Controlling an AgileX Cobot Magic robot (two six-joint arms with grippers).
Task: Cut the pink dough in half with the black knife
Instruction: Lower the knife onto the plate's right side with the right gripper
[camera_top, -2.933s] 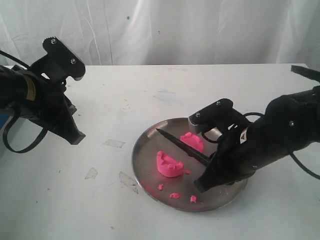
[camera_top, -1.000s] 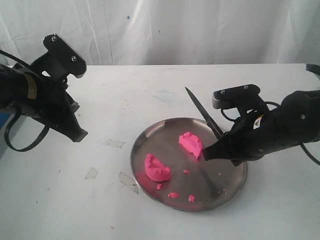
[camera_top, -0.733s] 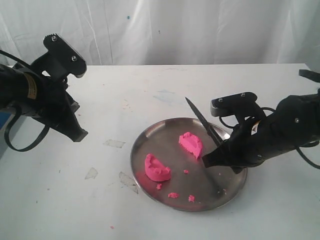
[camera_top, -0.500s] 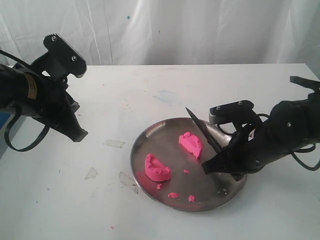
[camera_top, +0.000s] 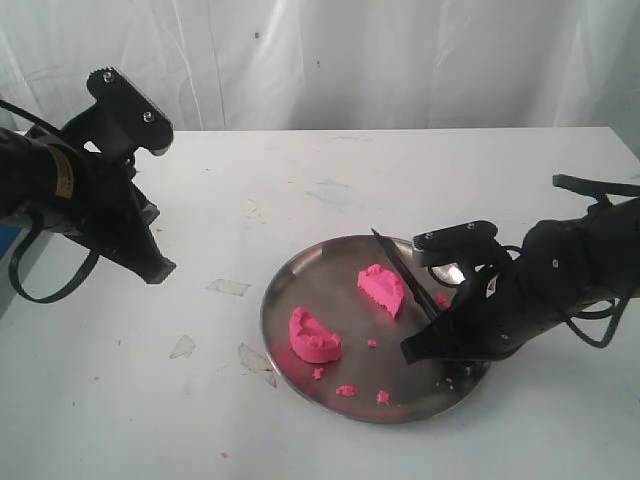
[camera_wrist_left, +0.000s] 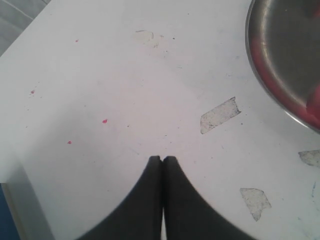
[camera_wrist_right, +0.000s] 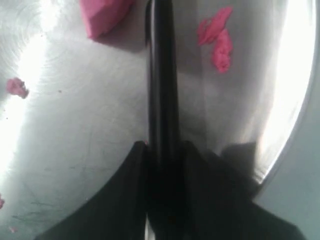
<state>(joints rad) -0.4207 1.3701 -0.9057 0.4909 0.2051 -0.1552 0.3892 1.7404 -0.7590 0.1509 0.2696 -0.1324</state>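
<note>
A white worktop (camera_top: 300, 190), scuffed and dotted with torn tape scraps (camera_top: 229, 287) and faint stains, stands before a wrinkled white sheet backdrop (camera_top: 350, 60) under even, soft light.

My exterior camera looks down at an angle across the white tabletop (camera_top: 300, 170) toward a white curtain (camera_top: 400, 60), taking in both arms. My left wrist camera faces down at a slant over bare tabletop, catching only the metal plate (camera_wrist_left: 260, 65) at its edge. My right wrist camera sits very close above that same plate (camera_wrist_right: 75, 125), which all three views share.
</note>
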